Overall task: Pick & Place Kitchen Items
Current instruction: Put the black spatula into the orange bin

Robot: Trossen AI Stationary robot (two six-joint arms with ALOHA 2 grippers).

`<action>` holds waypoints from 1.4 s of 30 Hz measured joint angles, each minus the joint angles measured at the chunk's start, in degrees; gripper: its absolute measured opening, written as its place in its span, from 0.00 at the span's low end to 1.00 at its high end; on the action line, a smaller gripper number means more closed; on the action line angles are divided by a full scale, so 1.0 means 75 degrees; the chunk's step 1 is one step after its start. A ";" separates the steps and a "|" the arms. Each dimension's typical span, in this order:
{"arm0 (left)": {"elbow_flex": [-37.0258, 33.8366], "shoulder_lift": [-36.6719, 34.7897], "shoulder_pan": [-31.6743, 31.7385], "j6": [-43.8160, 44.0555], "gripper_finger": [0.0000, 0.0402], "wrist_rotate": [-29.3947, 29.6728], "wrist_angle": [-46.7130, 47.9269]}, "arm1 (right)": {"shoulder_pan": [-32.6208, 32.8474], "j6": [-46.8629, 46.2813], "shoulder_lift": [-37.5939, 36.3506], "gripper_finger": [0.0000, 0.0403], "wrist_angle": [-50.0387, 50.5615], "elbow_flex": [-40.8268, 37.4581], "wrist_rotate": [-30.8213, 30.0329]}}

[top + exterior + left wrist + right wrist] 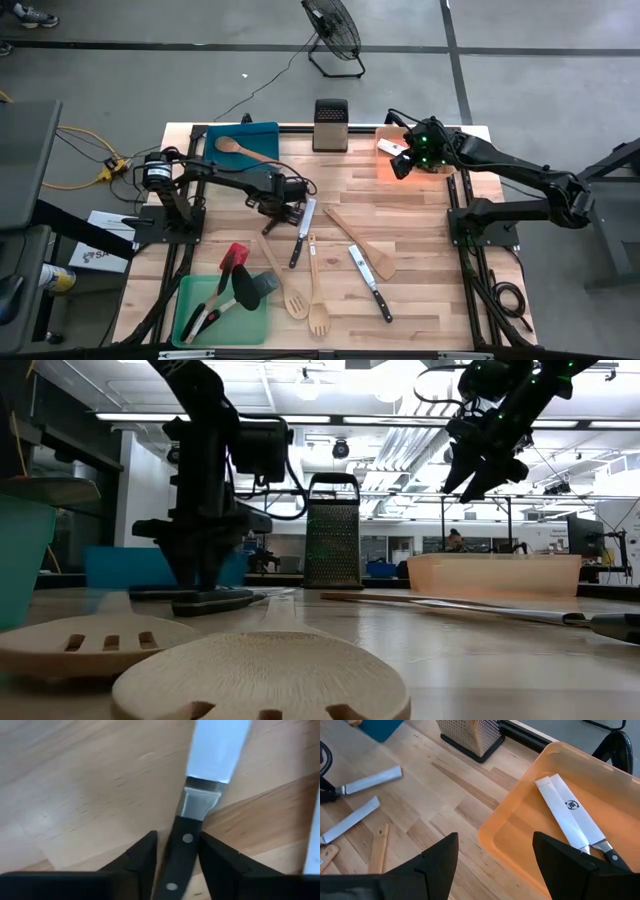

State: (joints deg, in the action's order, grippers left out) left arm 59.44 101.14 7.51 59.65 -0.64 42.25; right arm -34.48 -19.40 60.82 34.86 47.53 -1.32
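Between the half-closed fingers (142, 857) of the left pincer (178, 855), low over the table (75, 795), a knife's black handle (181, 852) is straddled crosswise, not yet visibly clamped.

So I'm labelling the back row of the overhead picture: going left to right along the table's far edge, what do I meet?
Blue tray holding a wooden spoon → box grater → orange tray, with the right claw over it.
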 joint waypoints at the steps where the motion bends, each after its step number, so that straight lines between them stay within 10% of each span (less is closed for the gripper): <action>1: 0.0000 0.0003 0.0000 -0.0119 0.30 -0.0003 0.0020 | 0.0000 0.0000 0.0003 0.62 -0.0001 0.0000 0.0000; 42: 0.1106 -0.0152 -0.0003 -0.3838 0.19 0.0960 0.1030 | 0.2344 -0.1403 0.0003 0.62 0.0433 0.0000 -0.0529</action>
State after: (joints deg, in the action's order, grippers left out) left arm 67.74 100.01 7.49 30.87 6.55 49.98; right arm -16.90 -29.92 60.84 38.11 47.53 -5.29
